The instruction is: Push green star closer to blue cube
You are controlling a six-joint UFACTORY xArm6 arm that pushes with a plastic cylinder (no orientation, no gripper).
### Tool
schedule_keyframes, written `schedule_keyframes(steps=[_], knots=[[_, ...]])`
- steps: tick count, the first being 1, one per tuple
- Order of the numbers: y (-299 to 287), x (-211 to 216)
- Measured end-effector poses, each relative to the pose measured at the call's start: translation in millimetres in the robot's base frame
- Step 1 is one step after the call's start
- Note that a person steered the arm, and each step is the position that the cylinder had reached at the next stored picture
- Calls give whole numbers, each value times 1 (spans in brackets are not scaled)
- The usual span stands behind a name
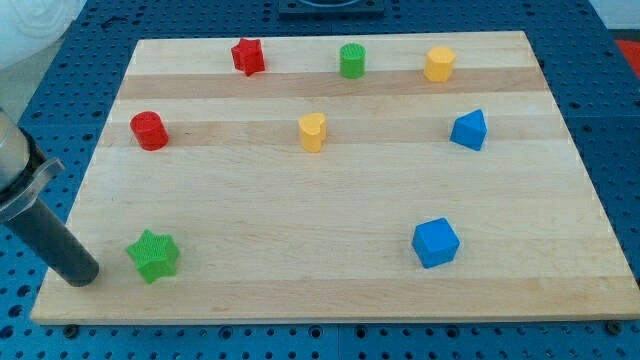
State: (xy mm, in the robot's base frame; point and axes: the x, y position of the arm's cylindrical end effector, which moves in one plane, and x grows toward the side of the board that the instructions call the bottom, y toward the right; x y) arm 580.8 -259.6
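The green star (153, 255) lies near the board's bottom left corner. The blue cube (436, 242) lies at the bottom right, far to the star's right. My tip (83, 275) sits at the board's left edge, just left of the green star and a little below its middle, with a small gap between them. The rod slants up to the view's left edge.
A wooden board (330, 290) carries a red star (247, 56), a green cylinder (352, 61), a yellow hexagonal block (439, 64), a red cylinder (149, 131), a yellow block (313, 132) and a blue triangular block (470, 131). A blue perforated table surrounds the board.
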Motion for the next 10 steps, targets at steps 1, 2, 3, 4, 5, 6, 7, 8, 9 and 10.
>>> schedule_keyframes(steps=[1, 2, 3, 4, 5, 6, 7, 8, 9, 10], knots=[[47, 19], [64, -8], [46, -43], [55, -55], [107, -54], [128, -53], [118, -53], [82, -43], [122, -26], [155, -39]])
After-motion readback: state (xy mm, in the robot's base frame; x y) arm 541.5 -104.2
